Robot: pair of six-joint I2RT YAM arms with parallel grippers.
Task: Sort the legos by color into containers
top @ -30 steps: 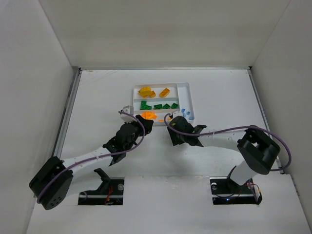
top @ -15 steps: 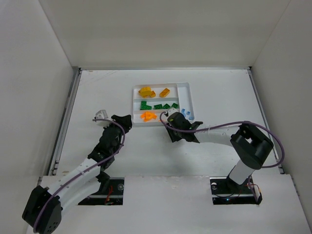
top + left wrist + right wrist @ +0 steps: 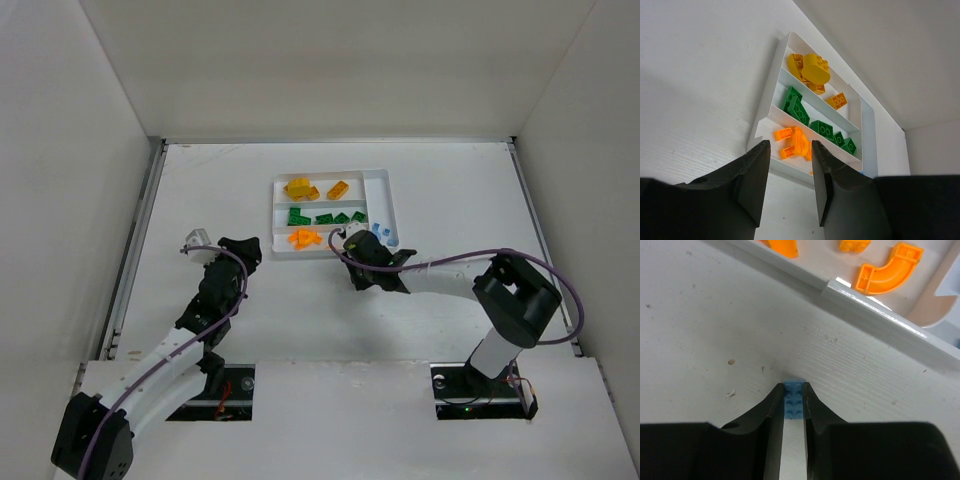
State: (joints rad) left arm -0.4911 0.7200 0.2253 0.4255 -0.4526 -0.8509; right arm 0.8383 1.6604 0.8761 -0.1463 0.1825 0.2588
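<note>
Pinching a tiny blue plastic brick (image 3: 794, 402) flat on the white table (image 3: 700, 315), the right gripper (image 3: 792, 390) sits just outside the shallow white plastic tray (image 3: 875, 310). The left gripper (image 3: 788, 150) hovers spread, empty. Yellow bricks (image 3: 300, 187), green bricks (image 3: 325, 216) and orange bricks (image 3: 303, 238) lie sorted; this blue one looks last, bound for the narrow side slot (image 3: 381, 205).

Tray (image 3: 330, 174) on table (image 3: 460, 200), far centre, bricks (image 3: 325, 217) in its slots; loose brick (image 3: 794, 399) just before tray
</note>
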